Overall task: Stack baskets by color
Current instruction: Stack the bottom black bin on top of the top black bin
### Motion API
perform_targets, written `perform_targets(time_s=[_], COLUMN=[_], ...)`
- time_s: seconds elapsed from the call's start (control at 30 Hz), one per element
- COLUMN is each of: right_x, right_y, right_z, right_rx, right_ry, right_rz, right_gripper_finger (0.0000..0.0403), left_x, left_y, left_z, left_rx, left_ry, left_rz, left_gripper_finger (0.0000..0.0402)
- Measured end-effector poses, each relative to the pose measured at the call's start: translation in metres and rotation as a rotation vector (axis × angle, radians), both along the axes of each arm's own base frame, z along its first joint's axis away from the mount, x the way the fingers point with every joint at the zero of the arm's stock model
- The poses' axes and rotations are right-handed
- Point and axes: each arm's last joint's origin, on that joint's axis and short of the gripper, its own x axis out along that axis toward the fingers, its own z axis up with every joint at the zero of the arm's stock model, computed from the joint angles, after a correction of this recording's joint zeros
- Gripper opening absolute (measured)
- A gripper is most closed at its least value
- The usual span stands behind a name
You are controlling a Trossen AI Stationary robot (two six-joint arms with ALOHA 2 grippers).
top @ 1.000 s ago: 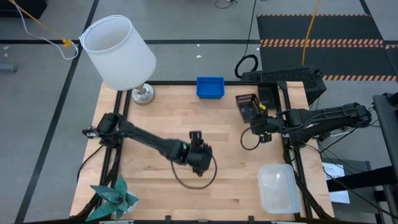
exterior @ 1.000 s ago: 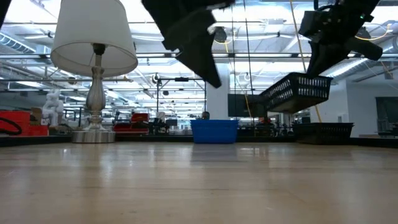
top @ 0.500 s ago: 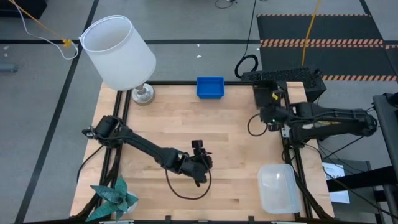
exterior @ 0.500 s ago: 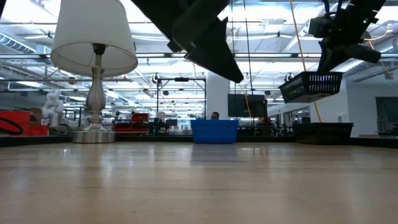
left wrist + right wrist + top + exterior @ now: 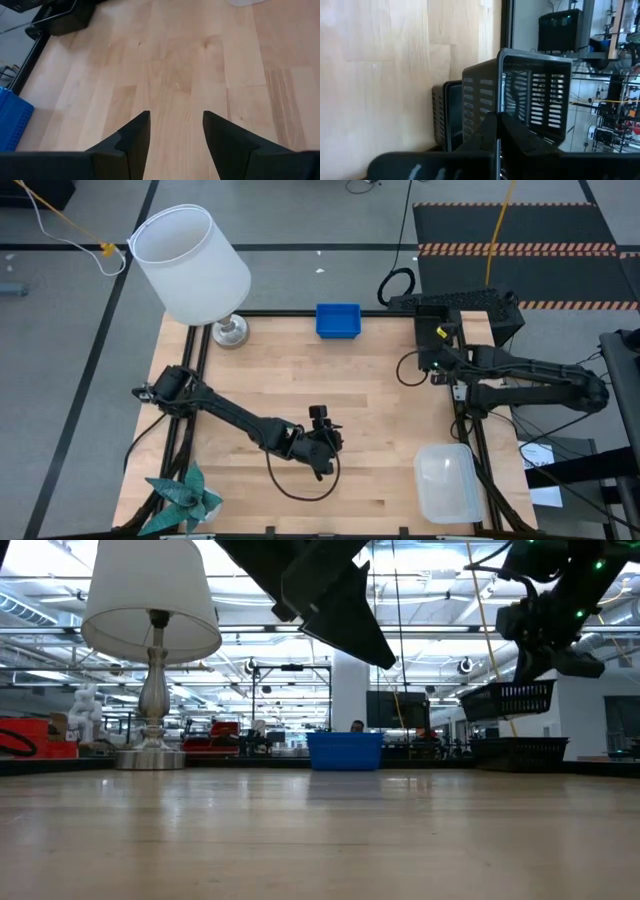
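over the last second the right hand (image 5: 540, 665), clenched on the rim of a black slotted basket (image 5: 508, 700), has carried it to just above the black basket (image 5: 520, 752) at the desk's (image 5: 300, 400) far right corner, while the left hand (image 5: 175, 135) hangs released mid-desk, so the black stack looks nearly made.

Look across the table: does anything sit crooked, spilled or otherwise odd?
Nothing spilled or damaged. One black basket hangs in the air in the right claw, just above another black basket at the table's far right corner. The left claw hovers open, empty.
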Motion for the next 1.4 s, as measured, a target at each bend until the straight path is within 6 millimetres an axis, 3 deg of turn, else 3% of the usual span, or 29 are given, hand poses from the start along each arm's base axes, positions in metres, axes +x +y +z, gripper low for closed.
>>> perform_targets(time_s=[0.2, 0.67, 1.4], right_x=[-0.007, -0.024, -0.028], right_y=[-0.004, -0.008, -0.019], right_z=[-0.011, -0.016, -0.016], right_rx=[0.023, 0.036, 0.081], right_ry=[0.008, -0.052, -0.112], right_rz=[0.017, 0.043, 0.017], right_gripper_finger=[0.0000, 0.0001, 0.0004], left_x=[0.000, -0.001, -0.001], left_y=[0.000, -0.003, -0.004], left_z=[0.000, 0.000, 0.000], left_rx=[0.000, -0.004, -0.005], left_ry=[0.000, 0.002, 0.002], left_rz=[-0.001, -0.012, -0.014], left_gripper_finger=[0.0184, 0.0184, 0.0184])
